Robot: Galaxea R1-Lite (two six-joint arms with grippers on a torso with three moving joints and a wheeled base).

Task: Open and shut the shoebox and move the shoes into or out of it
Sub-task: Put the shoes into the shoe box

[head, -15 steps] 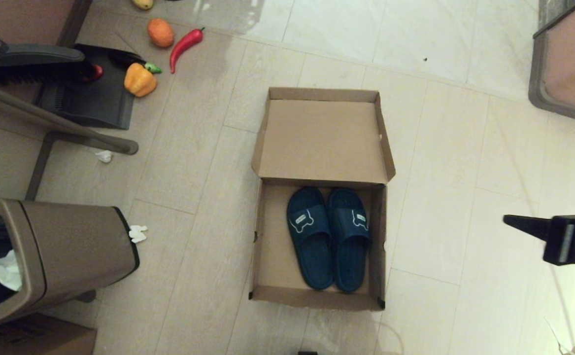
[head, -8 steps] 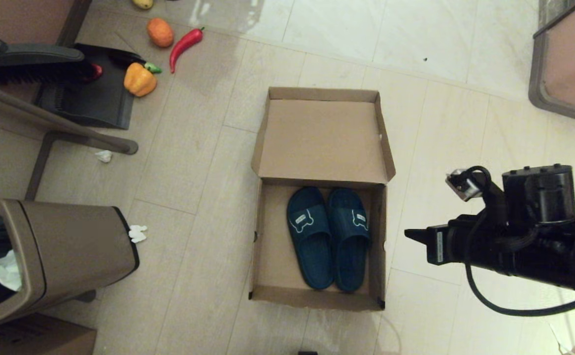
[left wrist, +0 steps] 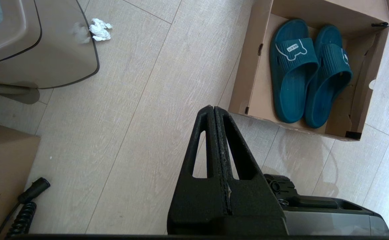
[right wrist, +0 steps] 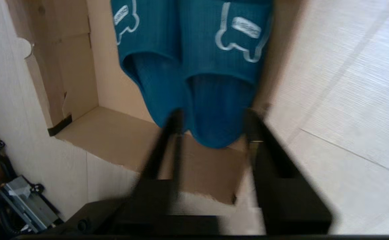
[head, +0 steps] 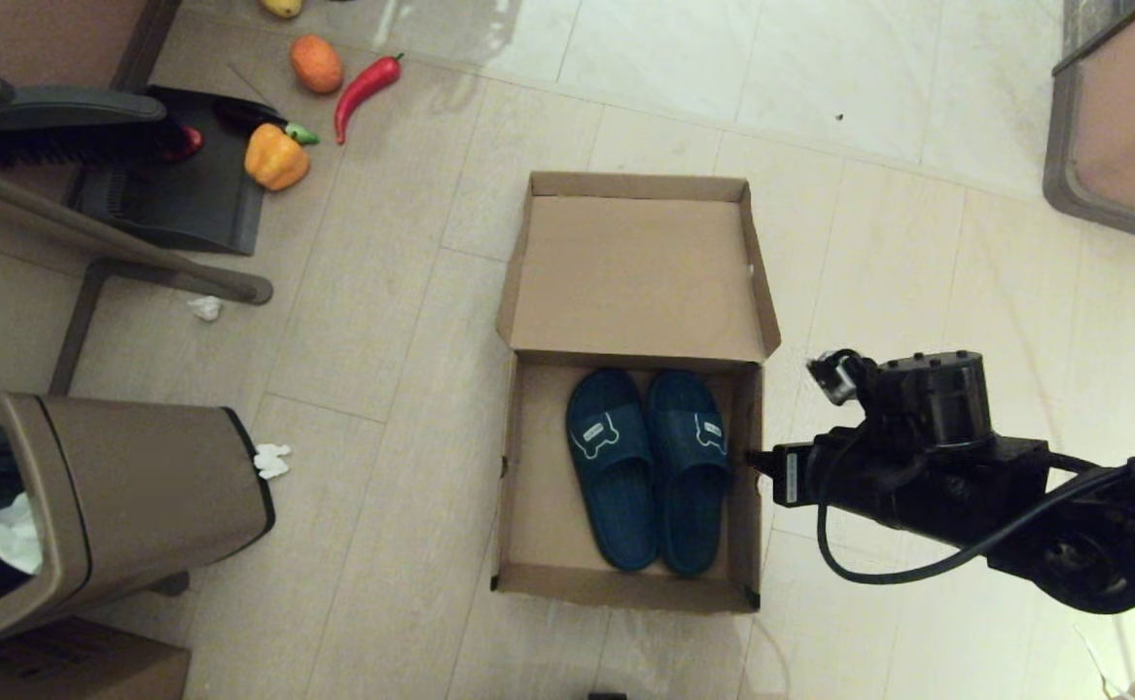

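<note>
**Cardboard box lying open, slippers inside, right gripper at its wall**

Brown plain cardboard shoebox (head: 538, 467) sitting open on the floor, hinged flap lid (head: 637, 277) folded back flat on the far side. Dark tape showing at the near corners.

Lying inside, side by side and touching, toward the box's right wall: pair of dark navy-blue rubber slide slippers (head: 647, 467), toes pointing toward the lid. Bearing on each strap a white-outlined bear-shaped mark with a small white patch of lettering inside; too small to read with any certainty.

Reaching in from the right, black right gripper (head: 757, 460), tip lying at the top edge of the box's right wall. Fingers standing well apart in the right wrist view, straddling the heel end of the nearer slipper (right wrist: 221, 83) from above, holding nothing.

Hanging back over bare floor near the box's front corner, left gripper (left wrist: 214, 111), fingers pressed together, holding nothing.

Lying underneath: pale beige wood-grain floor tiles (head: 382, 292). Standing to the left, a taupe plastic waste bin (head: 110, 506) with white crumpled paper (head: 272, 460) beside it. Farther off, a dark dustpan (head: 188, 194), a black brush (head: 52, 126), a yellow-orange bell pepper (head: 276, 158), a red chilli (head: 365, 89) and an orange fruit (head: 317, 64).
</note>
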